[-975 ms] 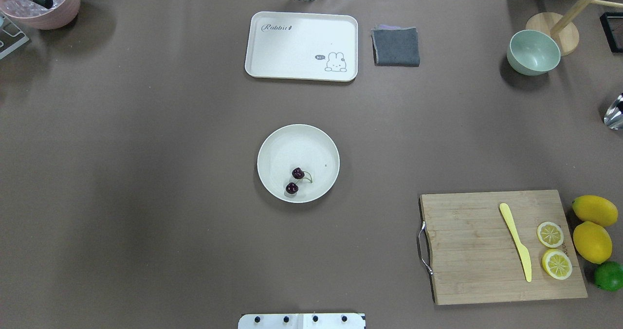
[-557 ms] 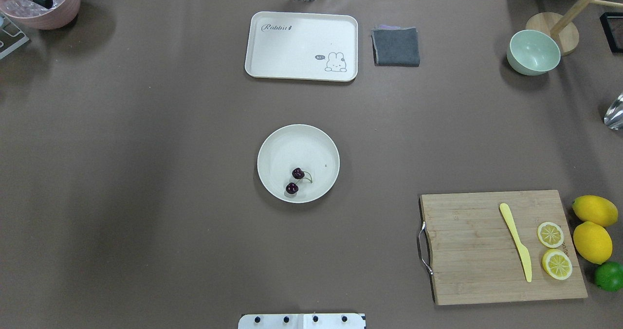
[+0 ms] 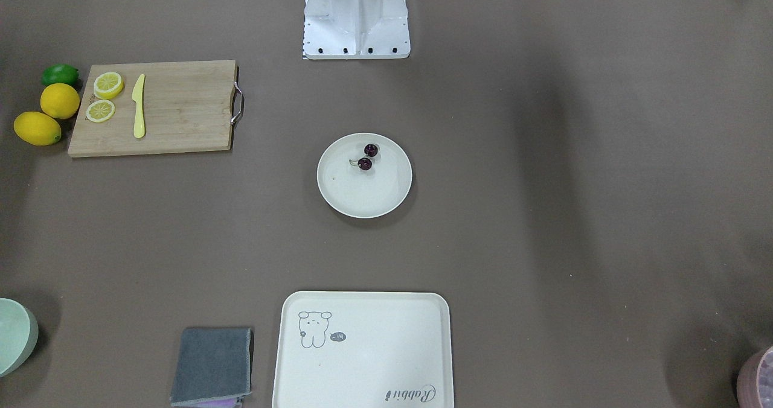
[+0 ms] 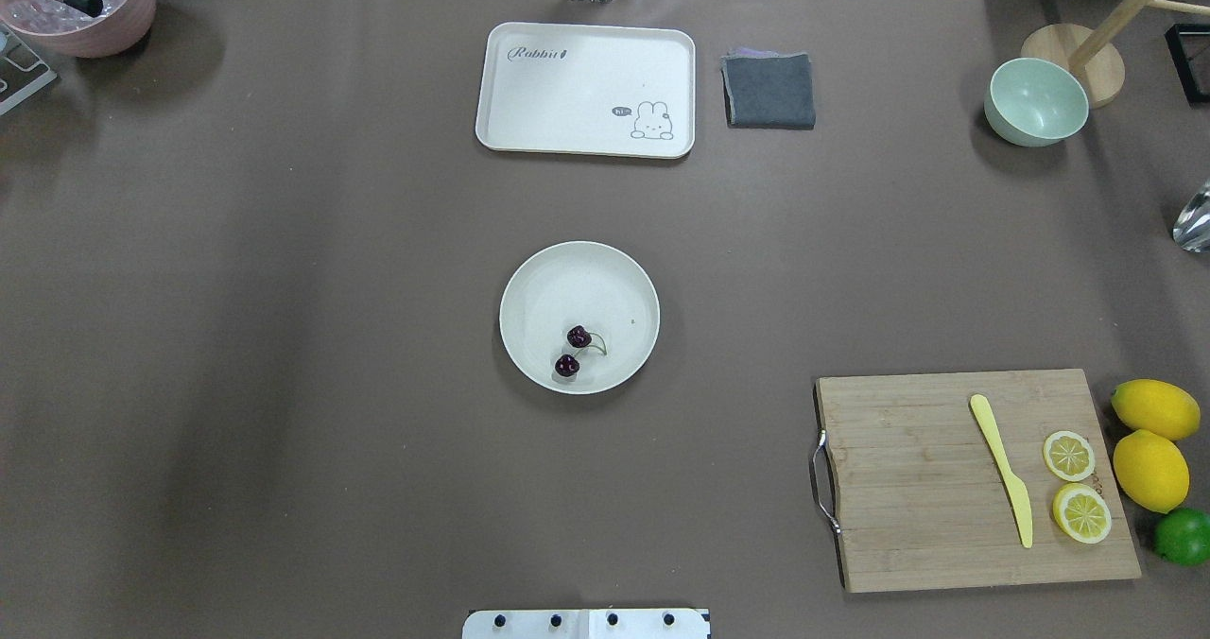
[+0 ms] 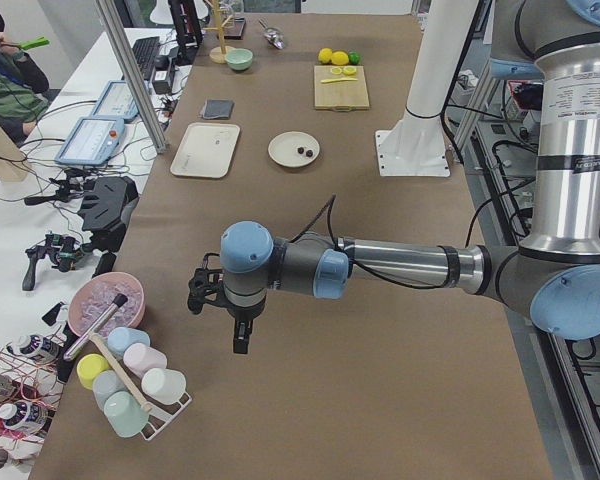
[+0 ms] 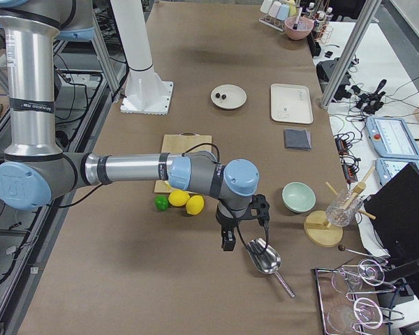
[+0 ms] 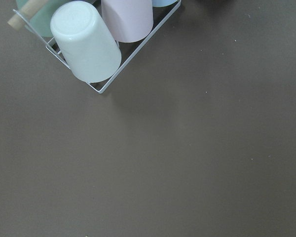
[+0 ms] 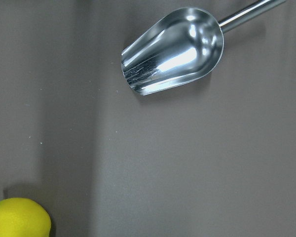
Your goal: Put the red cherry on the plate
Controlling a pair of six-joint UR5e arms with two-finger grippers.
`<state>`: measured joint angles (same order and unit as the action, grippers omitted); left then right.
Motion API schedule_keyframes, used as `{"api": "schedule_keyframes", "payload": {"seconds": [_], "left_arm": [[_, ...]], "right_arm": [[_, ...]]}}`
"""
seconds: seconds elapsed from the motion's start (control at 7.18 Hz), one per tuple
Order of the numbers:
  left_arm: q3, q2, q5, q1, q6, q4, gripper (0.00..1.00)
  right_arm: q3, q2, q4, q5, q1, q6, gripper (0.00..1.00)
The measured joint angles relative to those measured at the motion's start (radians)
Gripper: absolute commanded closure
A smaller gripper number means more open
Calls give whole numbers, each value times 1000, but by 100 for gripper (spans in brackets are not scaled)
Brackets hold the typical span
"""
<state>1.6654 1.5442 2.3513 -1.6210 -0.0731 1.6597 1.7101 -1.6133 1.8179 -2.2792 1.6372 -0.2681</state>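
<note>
The red cherry (image 4: pixel 579 336), a pair of dark maroon fruits on a thin green stem, lies inside the plate (image 4: pixel 586 284), towards the rim nearest the robot's base. In the front-facing view the red cherry (image 3: pixel 365 163) and plate (image 3: pixel 362 197) sit mid-table with nothing touching them. My left gripper (image 5: pixel 240 345) hangs far off at the left end of the table, beside a cup rack. My right gripper (image 6: pixel 228 244) hangs at the right end, over a metal scoop. Both show only in the side views, so I cannot tell whether they are open or shut.
A cream tray (image 4: pixel 584 89) and a grey cloth (image 4: pixel 769 91) lie at the far edge. A green bowl (image 4: pixel 1035 102) stands at the far right. A cutting board (image 4: pixel 926 488) holds a yellow knife and lemon slices; lemons (image 4: pixel 1150 469) and a lime lie beside it. A scoop (image 8: pixel 175 49) and cups (image 7: pixel 86 42) are near the grippers.
</note>
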Motion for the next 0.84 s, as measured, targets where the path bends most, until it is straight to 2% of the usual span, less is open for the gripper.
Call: {"api": "schedule_keyframes", "payload": {"seconds": [0.84], "left_arm": [[-1,1,-3,0,-1,0,2]], "right_arm": [[1,-3,-51,1,3,3,0]]}}
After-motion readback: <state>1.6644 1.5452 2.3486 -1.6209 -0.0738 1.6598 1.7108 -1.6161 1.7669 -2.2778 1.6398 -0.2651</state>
